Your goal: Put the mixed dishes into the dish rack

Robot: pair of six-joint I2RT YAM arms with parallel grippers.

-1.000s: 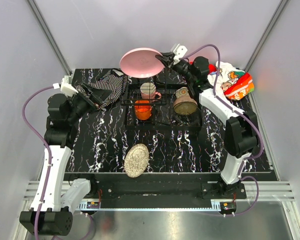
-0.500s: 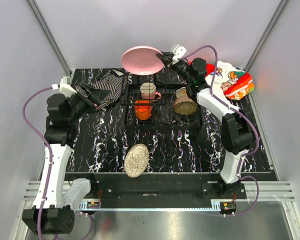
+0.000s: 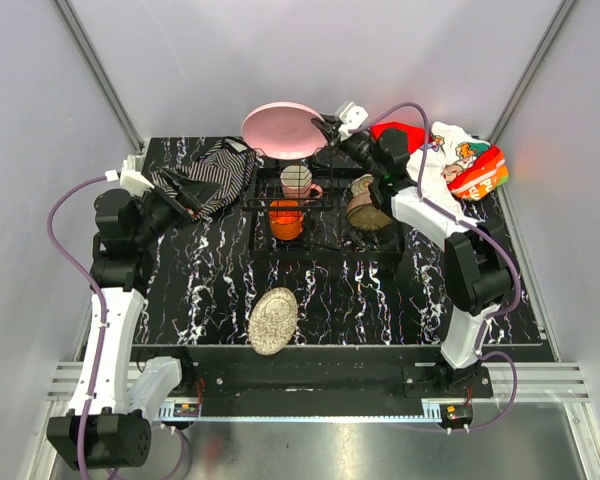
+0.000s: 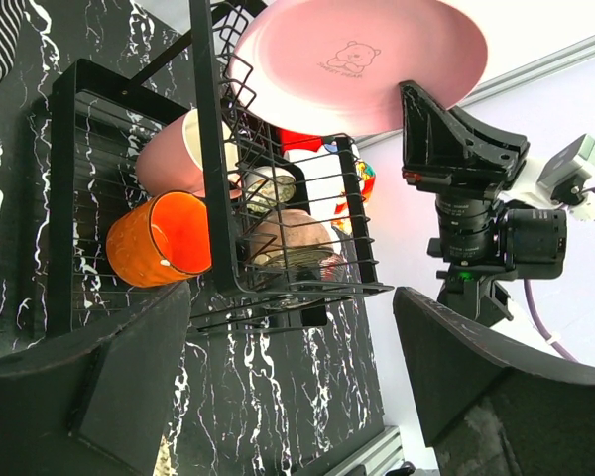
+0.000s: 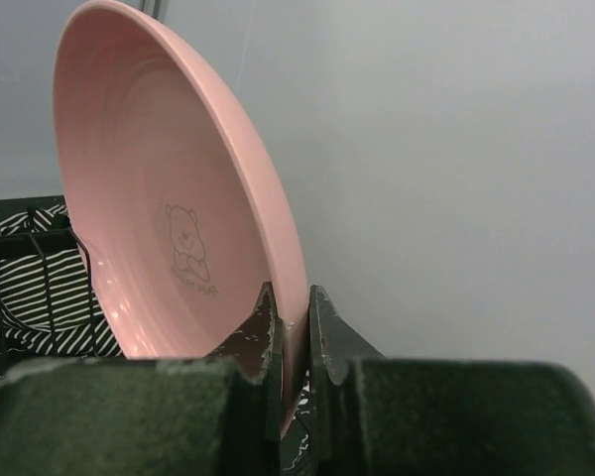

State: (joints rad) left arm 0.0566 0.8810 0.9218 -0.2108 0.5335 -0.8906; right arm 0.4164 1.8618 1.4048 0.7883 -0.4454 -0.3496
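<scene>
1. Our right fingers point(image 5: 266, 342) pinch the rim of the pink round plate point(image 5: 169, 228), which stands beyond them, above the dish rack point(image 4: 216, 198).
2. Our left fingers point(image 3: 183, 206) gape wide and empty, with the rack ahead of them.

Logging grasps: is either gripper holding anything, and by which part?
The right gripper pinches the pink plate by its rim. The left gripper is open and holds nothing.
</scene>
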